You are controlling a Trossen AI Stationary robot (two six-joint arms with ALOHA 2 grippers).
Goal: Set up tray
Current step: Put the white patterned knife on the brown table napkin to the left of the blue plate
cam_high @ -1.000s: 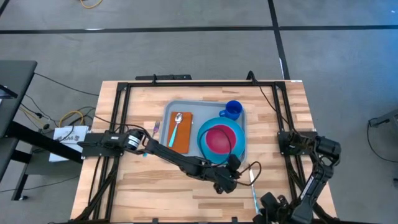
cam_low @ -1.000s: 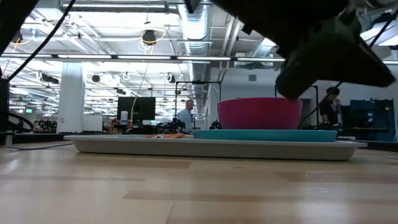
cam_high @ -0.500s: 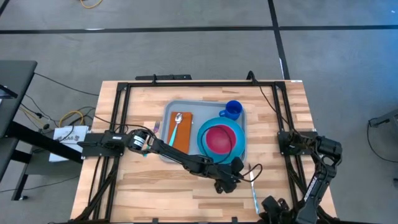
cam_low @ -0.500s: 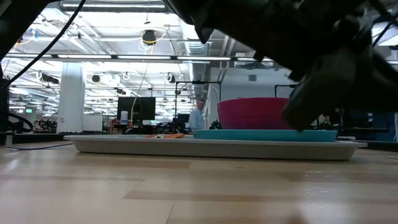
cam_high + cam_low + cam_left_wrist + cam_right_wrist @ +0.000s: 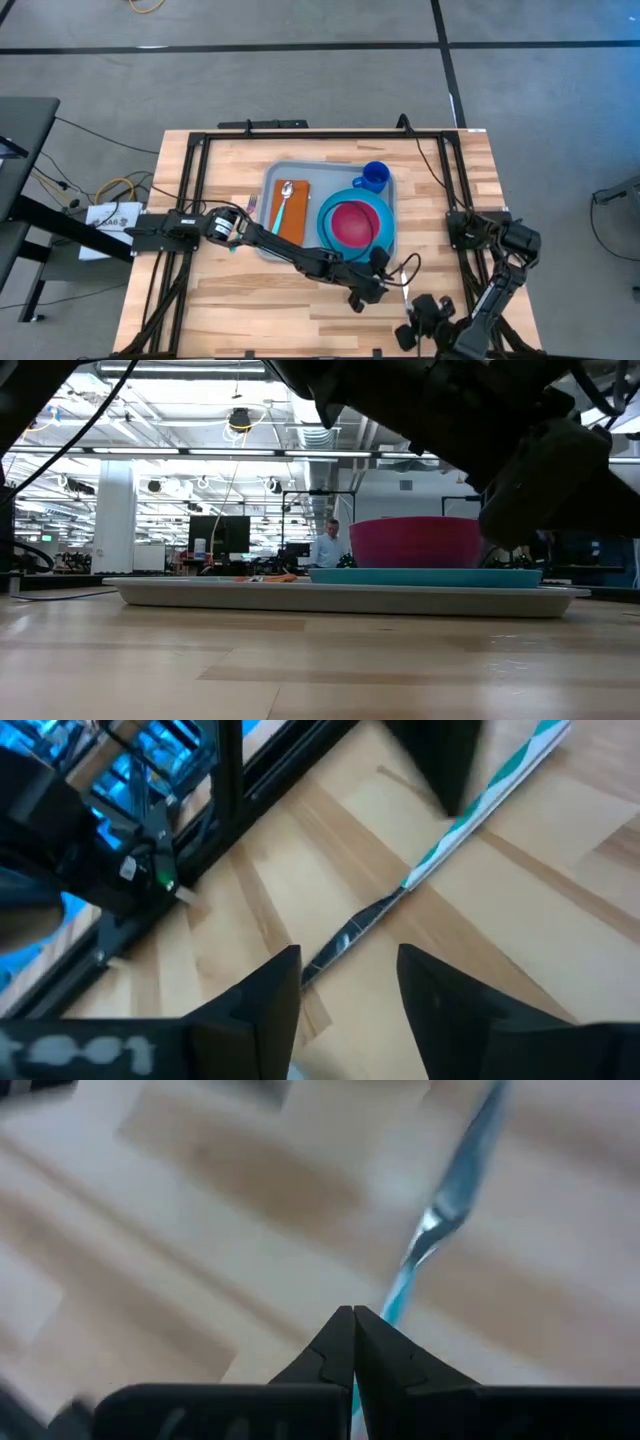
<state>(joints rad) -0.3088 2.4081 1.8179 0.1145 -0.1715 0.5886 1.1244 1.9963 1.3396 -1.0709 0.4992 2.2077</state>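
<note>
The grey-blue tray sits mid-table and shows in the low view as a long flat slab. It carries an orange napkin with a spoon, a fork, a blue cup and a pink bowl on a light-blue plate. A knife with a teal handle lies on the wood between the tray and the table's near edge. My left gripper is open, its fingers on either side of the blade tip. My right gripper is shut over the teal handle. My right gripper's shut fingertips point steeply down over the knife's teal handle, which lies on the table. I cannot tell whether they touch it.
My left arm stretches across the tray's near edge toward the knife. A black frame runs around the table's sides. A black cable loop hangs by my left gripper. Bare wood lies to the tray's left and near side.
My right gripper has come from the table's near edge toward the knife, a little to the left. My left gripper has sunk slightly beside the tray's near right corner. The knife lies where it was.
</note>
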